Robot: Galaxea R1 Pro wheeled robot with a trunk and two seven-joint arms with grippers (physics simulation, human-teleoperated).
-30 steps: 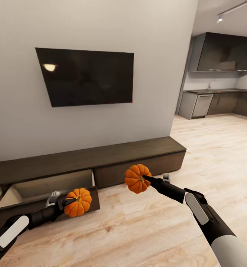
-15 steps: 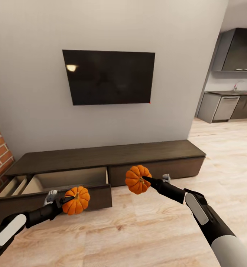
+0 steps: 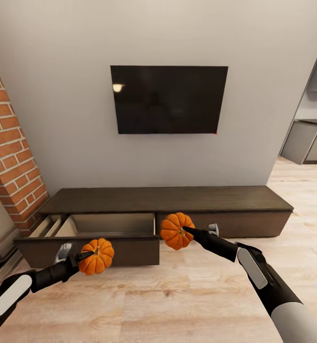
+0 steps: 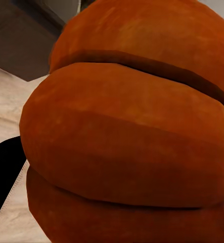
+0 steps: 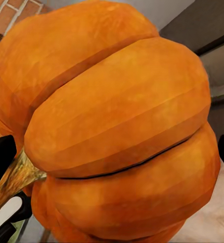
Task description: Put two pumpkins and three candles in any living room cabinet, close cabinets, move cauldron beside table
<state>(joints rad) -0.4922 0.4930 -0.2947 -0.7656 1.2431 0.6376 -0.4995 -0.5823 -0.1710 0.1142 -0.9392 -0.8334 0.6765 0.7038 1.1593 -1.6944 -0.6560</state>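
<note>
Left gripper: fingers are clamped on a pumpkin, held at the stem side, the fruit carried low in front of the open drawer. In the left wrist view this pumpkin sits hard against the lens, with a dark finger at its flank.

Right gripper: fingers are clamped on the second pumpkin, likewise at the stem end, held in the air in front of the closed drawer front and near the open drawer's right corner. The right wrist view shows this pumpkin with its stem beside a dark finger.

Cabinet: a long, low, dark unit against the wall under a television. Its left drawer stands pulled out, pale inside, nothing visible in it. A second, narrower opening shows at the far left, beside a brick column.

Assessment: both pumpkins are in hand but neither is over the drawer yet.

Risks:
- Both grips sit near the stem of a round, ribbed body; a swing or a jolt from the base could roll either fruit out of the fingers onto the wooden floor.
- The left pumpkin hangs below the drawer's front edge; reaching forward without lifting would drive it into the panel.
- A release from too high could bounce the fruit out.
</note>
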